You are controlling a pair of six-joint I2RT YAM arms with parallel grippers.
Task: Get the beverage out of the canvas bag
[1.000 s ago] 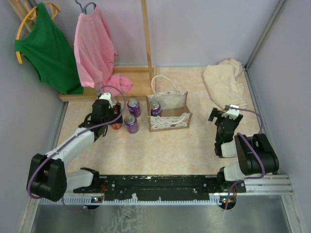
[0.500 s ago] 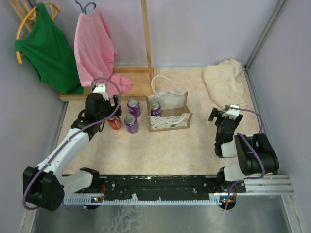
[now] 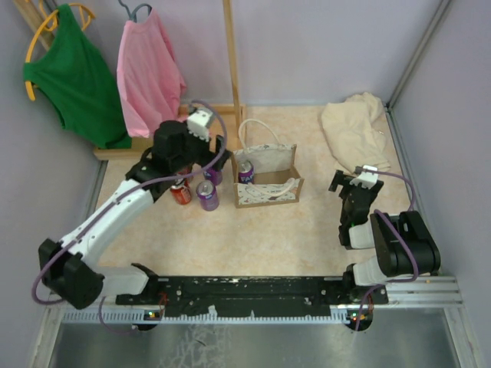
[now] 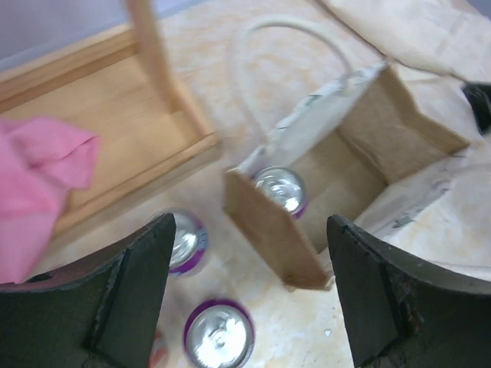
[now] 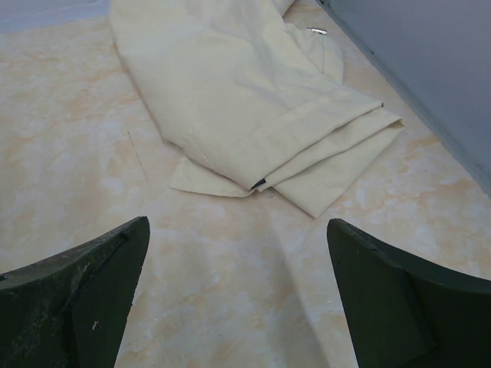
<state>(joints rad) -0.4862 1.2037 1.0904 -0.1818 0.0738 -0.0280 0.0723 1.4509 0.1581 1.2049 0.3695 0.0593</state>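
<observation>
The canvas bag [image 3: 267, 178] stands open mid-table, beige with white rope handles; it also shows in the left wrist view [image 4: 337, 184]. One purple beverage can [image 3: 245, 172] stands inside its left end [image 4: 281, 189]. Two purple cans [image 3: 207, 195] and two red cans [image 3: 181, 193] stand on the table left of the bag. My left gripper [image 3: 216, 149] is open and empty, raised above the cans just left of the bag [image 4: 249, 299]. My right gripper [image 3: 349, 182] is open and empty at the right, far from the bag [image 5: 238, 299].
A plain cream cloth [image 3: 354, 130] lies at the back right, also in the right wrist view [image 5: 253, 100]. A wooden clothes rack [image 3: 222, 115] with a pink garment [image 3: 149, 77] and a green one [image 3: 73, 77] stands at the back left. Purple walls enclose the table.
My left arm has risen off the cans and swung right toward the bag. The red can it was over stands free on the table. The right arm has not moved.
</observation>
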